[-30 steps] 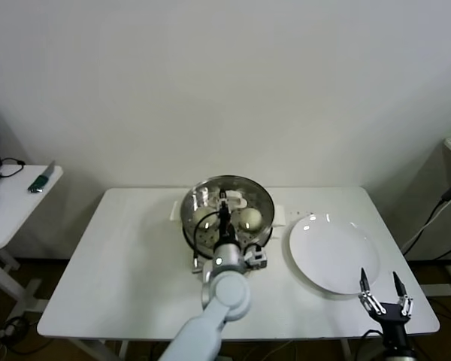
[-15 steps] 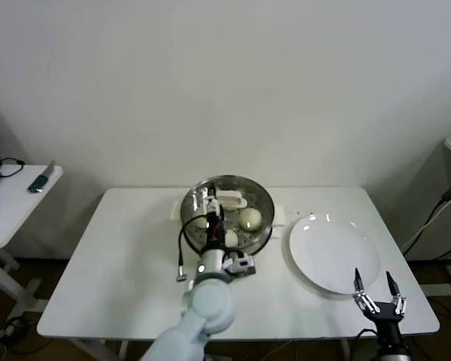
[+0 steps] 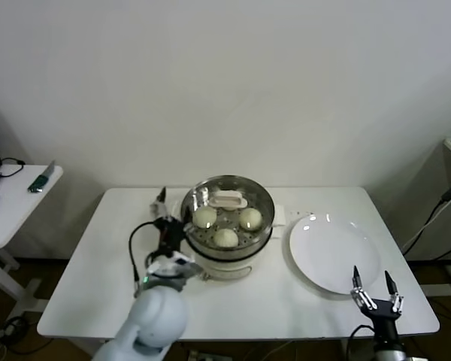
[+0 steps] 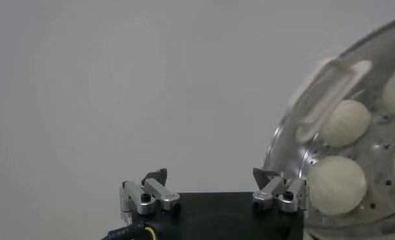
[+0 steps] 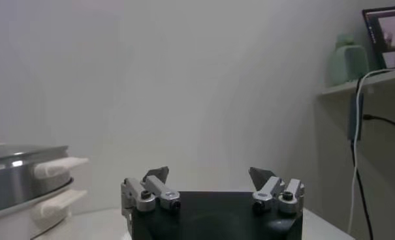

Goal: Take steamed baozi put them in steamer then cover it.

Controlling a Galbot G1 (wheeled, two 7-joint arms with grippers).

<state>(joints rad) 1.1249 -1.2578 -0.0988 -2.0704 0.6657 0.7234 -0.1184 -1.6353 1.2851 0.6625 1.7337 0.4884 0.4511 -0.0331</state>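
The steamer (image 3: 264, 210) stands at the table's middle on its white pot base (image 3: 224, 268). Four baozi show inside it: left (image 3: 204, 216), right, front and back. The glass cover lies on the steamer, its whitish handle (image 3: 229, 201) toward the back. My left gripper (image 3: 165, 214) is open and empty, just left of the steamer. In the left wrist view it (image 4: 213, 175) sits beside the covered steamer (image 4: 288, 140), with the handle (image 4: 331, 91) and baozi (image 4: 336, 184) seen through the glass. My right gripper (image 3: 370, 280) is open and empty at the table's front right edge.
A flat white plate (image 3: 334, 252) lies right of the steamer, bare. A small side table (image 3: 15, 203) with a few tools stands far left. The right wrist view shows its own open gripper (image 5: 209, 173) and the steamer's side (image 5: 21, 176).
My left gripper has pulled away from above the steamer and moved to its left, open. The cover stays on the steamer. The right gripper has dropped slightly.
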